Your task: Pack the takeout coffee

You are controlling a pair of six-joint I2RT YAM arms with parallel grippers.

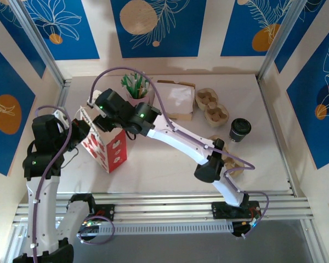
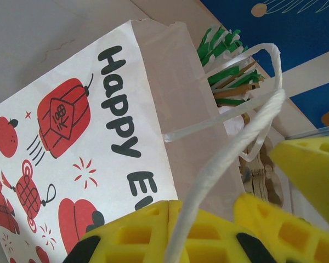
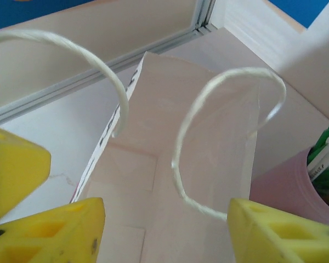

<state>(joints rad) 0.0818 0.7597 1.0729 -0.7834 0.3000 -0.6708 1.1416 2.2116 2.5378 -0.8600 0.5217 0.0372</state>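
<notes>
The takeout coffee (image 1: 240, 130), a small black cup under a black lid, stands at the right of the table, far from both grippers. A white paper bag (image 1: 107, 148) printed with red lanterns stands upright at the left. My left gripper (image 2: 178, 205) is shut on one white string handle (image 2: 247, 137) of the bag; from above the left gripper (image 1: 83, 127) sits at the bag's left top edge. My right gripper (image 3: 164, 230) is open above the bag's mouth (image 3: 170, 164), the other handle loop (image 3: 208, 109) rising between its fingers. Nothing shows inside the bag.
A pink cup of green-white sticks (image 1: 134, 87) stands just behind the bag. Beside it are a brown box holding white paper (image 1: 175, 98) and a pulp cup carrier (image 1: 211, 107). More tan pulp (image 1: 226, 159) lies under the right arm. Metal rails frame the table.
</notes>
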